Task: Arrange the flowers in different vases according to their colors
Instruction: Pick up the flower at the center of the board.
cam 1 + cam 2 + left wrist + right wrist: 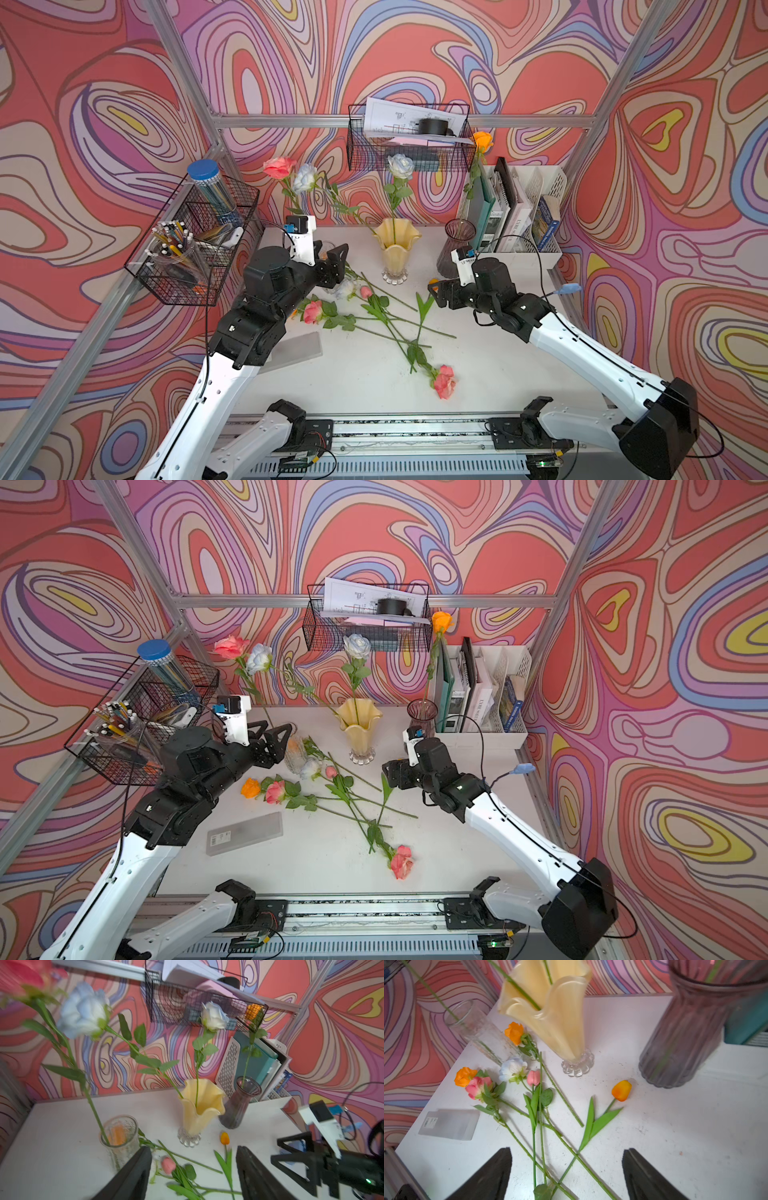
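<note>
Three vases stand at the back of the table. The creamy-yellow vase (395,249) holds two white-blue roses (401,166). The smoky-purple vase (457,245) holds an orange rose (482,141). The clear glass vase (296,750) holds a pink rose (230,646). Loose flowers lie mid-table: pink roses (444,382) (312,311), a pink tulip bud (533,1077), a white-blue bloom (512,1069), orange roses (514,1032) (464,1076) and an orange tulip (622,1090). My left gripper (194,1167) is open beside the clear vase, holding nothing. My right gripper (566,1167) is open above crossed stems.
A wire basket (195,249) with a pen cup and blue-lidded tube hangs at left. Another basket (409,137) with papers hangs at the back. A white file organiser (519,216) stands behind the purple vase. A frosted flat case (245,833) lies front-left.
</note>
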### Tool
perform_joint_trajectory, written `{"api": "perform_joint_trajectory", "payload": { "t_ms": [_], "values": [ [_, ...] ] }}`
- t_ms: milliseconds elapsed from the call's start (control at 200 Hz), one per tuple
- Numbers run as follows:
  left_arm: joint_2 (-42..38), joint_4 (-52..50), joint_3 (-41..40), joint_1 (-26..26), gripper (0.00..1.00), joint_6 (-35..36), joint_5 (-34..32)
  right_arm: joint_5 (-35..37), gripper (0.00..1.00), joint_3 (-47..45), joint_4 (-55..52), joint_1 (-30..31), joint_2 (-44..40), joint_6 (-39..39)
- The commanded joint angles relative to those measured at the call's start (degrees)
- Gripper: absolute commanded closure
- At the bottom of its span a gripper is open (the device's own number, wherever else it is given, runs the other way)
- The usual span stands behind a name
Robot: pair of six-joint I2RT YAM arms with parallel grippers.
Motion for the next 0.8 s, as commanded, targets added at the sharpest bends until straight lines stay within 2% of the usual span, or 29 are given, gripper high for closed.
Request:
{"api": "perform_joint_trajectory", "payload": {
  "t_ms": [0,60,125,265,371,466,551,641,796],
  "values": [
    [-2.62,-11.88,-5.10,-0.40,0.28,-13.03,5.79,0.10,0.15,0.01,-2.91,-3.02,-0.33,4.13],
    [-1.97,-20.90,-4.42,-0.46,0.28,-19.01,3.52,-1.15,0.15,-0.81,-2.95,-4.22,-0.27,4.34],
    [-1.17,-28.60,-3.76,-0.41,0.29,-22.37,4.69,-2.26,0.15,-1.65,-2.76,-5.13,-0.09,4.48],
    [-5.24,-30.77,-8.71,-1.43,0.32,-31.78,11.42,-3.29,0.15,-2.39,-2.29,-5.34,0.50,4.53],
    [-7.67,-29.70,-13.93,-3.48,0.32,-37.08,13.33,-4.02,0.15,-2.55,-1.96,-5.36,0.79,4.83],
    [-7.89,-26.52,-19.60,-4.18,0.31,-40.47,18.29,-4.61,0.15,-2.80,-1.70,-5.41,0.84,4.92],
    [-6.98,-24.81,-23.90,-6.64,0.30,-43.61,16.82,-5.31,0.15,-3.54,-1.09,-5.36,0.71,5.06],
    [-5.20,-17.53,-29.02,-9.56,0.30,-49.32,15.93,-5.43,0.15,-4.10,-0.82,-5.44,0.79,5.10],
    [-0.98,-7.38,-35.52,-10.62,0.26,-60.79,13.60,-5.38,0.16,-4.92,-0.56,-5.38,0.45,5.36]
  ]
}}
